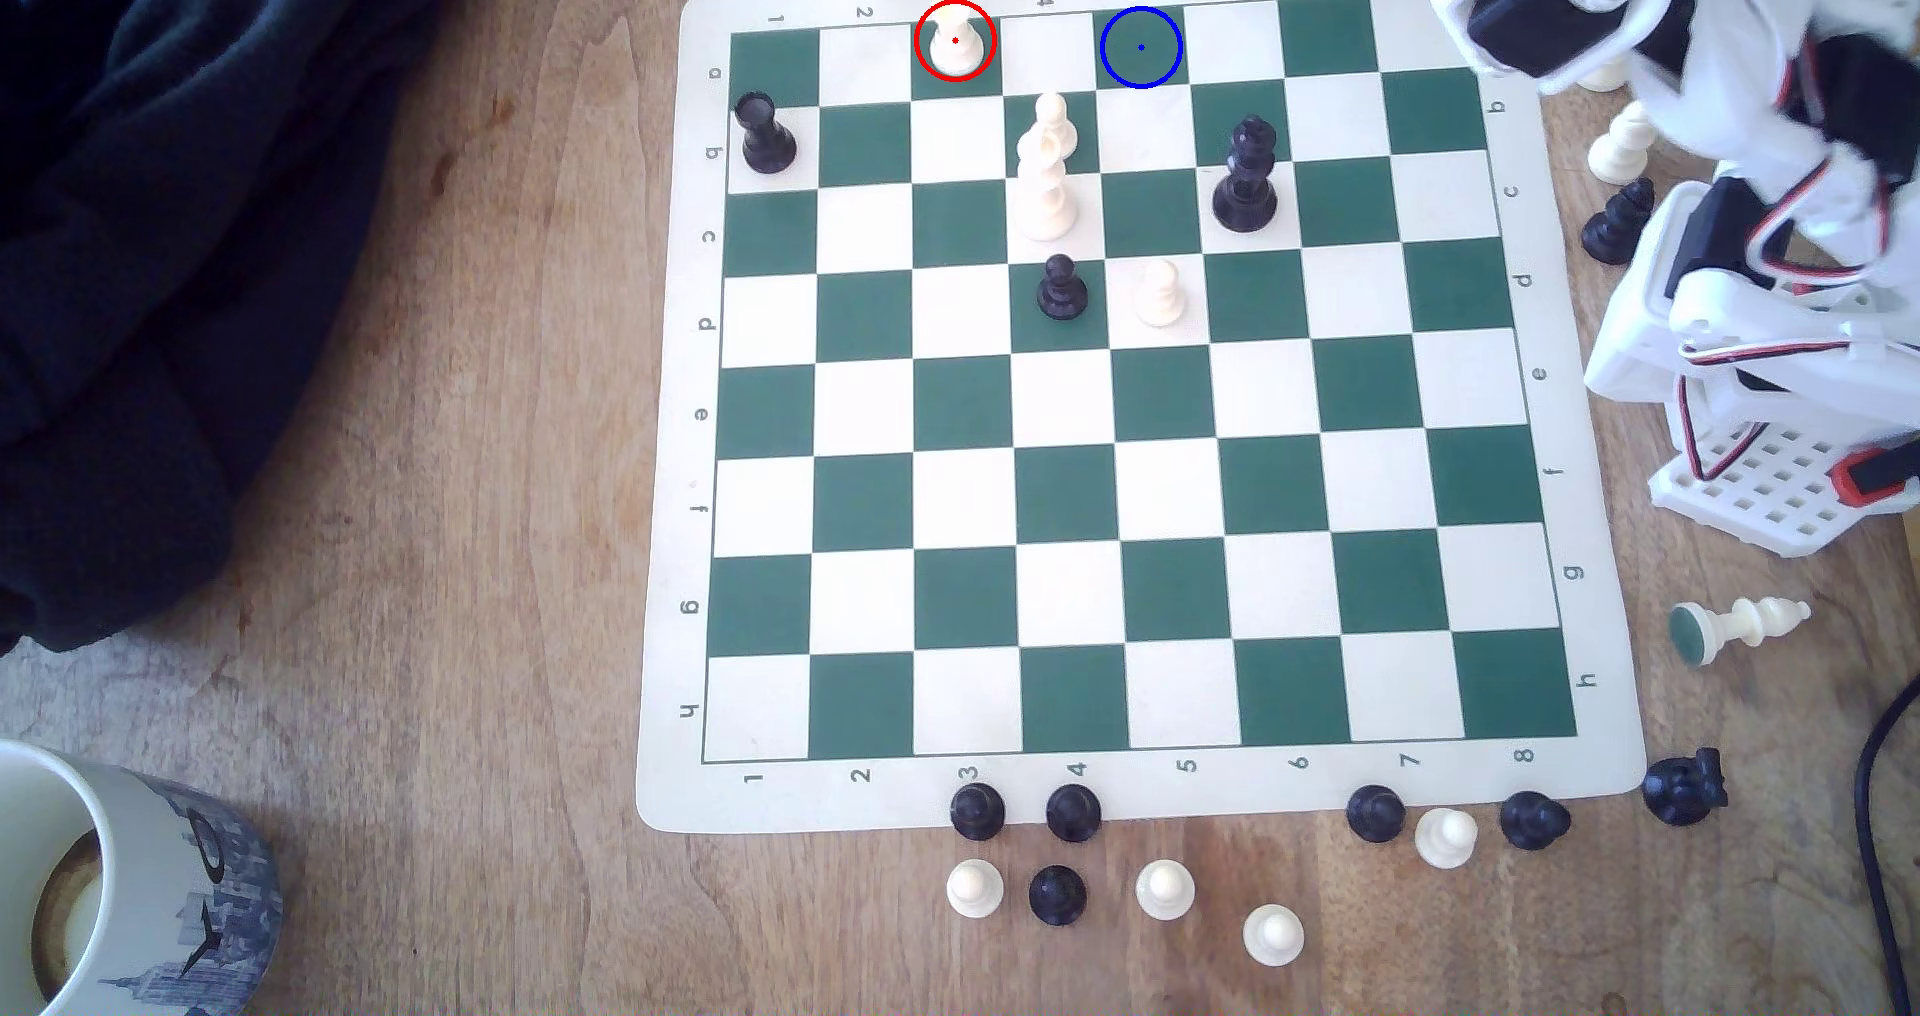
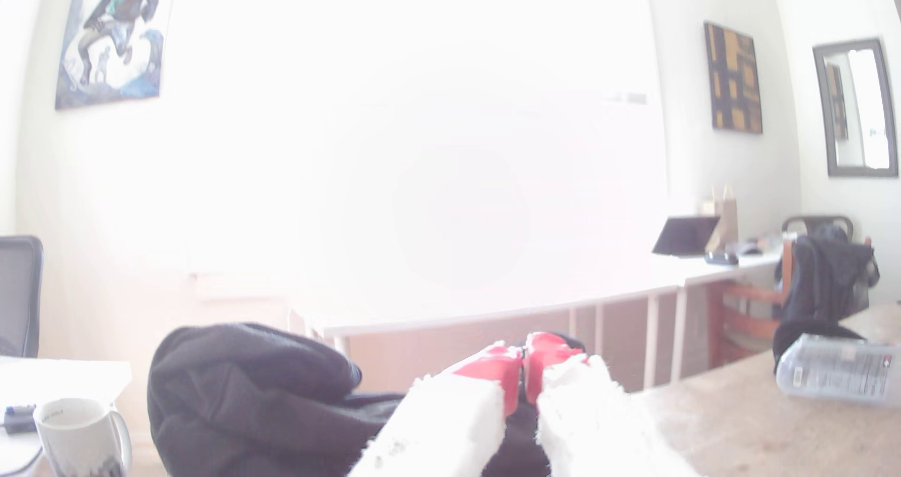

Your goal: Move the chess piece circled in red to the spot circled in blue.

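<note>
Cream-white plastic rook-like piece point(image 1: 954, 40) stands red-ringed on the board's far-edge row; blue-ringed green square point(image 1: 1141, 47) two squares along. Gripper point(image 2: 524, 360) jaws closed, empty, raised off-board. Risk: descent clips tall cream piece point(image 1: 1044, 180) nearby.

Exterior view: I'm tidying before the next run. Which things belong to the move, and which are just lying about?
Job: chess piece in the red ring; the spot ringed blue; gripper, fingers together.

Lying about: mug, dark cloth, toppled cream piece.
</note>
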